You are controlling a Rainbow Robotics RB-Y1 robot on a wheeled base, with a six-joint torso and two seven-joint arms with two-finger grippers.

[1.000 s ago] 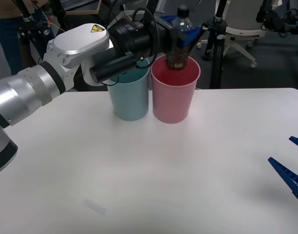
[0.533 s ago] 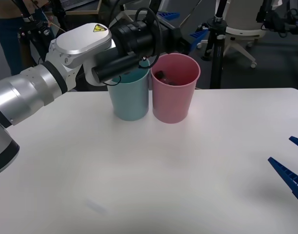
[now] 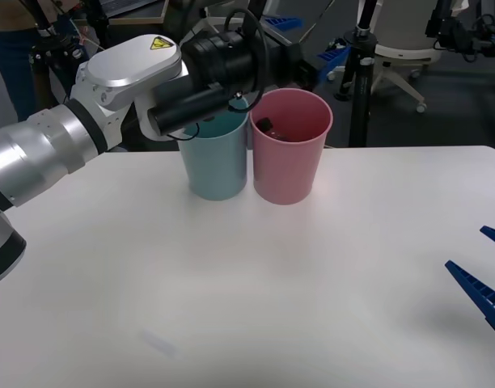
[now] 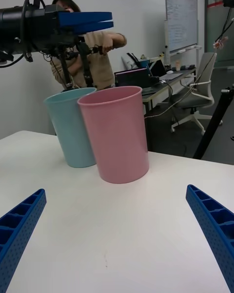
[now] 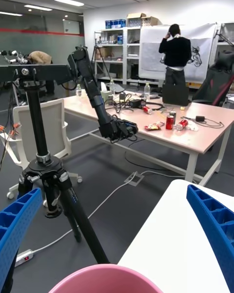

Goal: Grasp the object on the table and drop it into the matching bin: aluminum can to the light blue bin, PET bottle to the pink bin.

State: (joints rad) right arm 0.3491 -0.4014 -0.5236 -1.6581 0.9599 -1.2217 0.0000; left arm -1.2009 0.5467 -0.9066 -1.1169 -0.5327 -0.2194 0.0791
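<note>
The PET bottle [image 3: 268, 127] lies inside the pink bin [image 3: 289, 166]; just its black cap and dark top show below the rim. Touching that bin's left side stands the light blue bin [image 3: 217, 162]. My left gripper [image 3: 308, 40] hangs open and empty above the pink bin's far rim. In the left wrist view its blue fingers [image 5: 19, 224] sit wide apart over the pink bin's rim [image 5: 105, 276]. Low over the table [image 3: 231, 283], at its right edge, my right gripper [image 3: 466, 247] is open and empty, facing the pink bin [image 4: 119, 132] and the light blue bin [image 4: 73, 127].
Both bins stand at the table's far edge. Behind them are a black tripod [image 3: 361, 73], an office chair [image 3: 397, 40] and other lab furniture. The left arm's white and black housing [image 3: 150, 81] overhangs the light blue bin.
One second ago the left gripper held the bottle upright over the pink bin. It opened, the bottle dropped into the bin, and the arm has since shifted slightly left.
</note>
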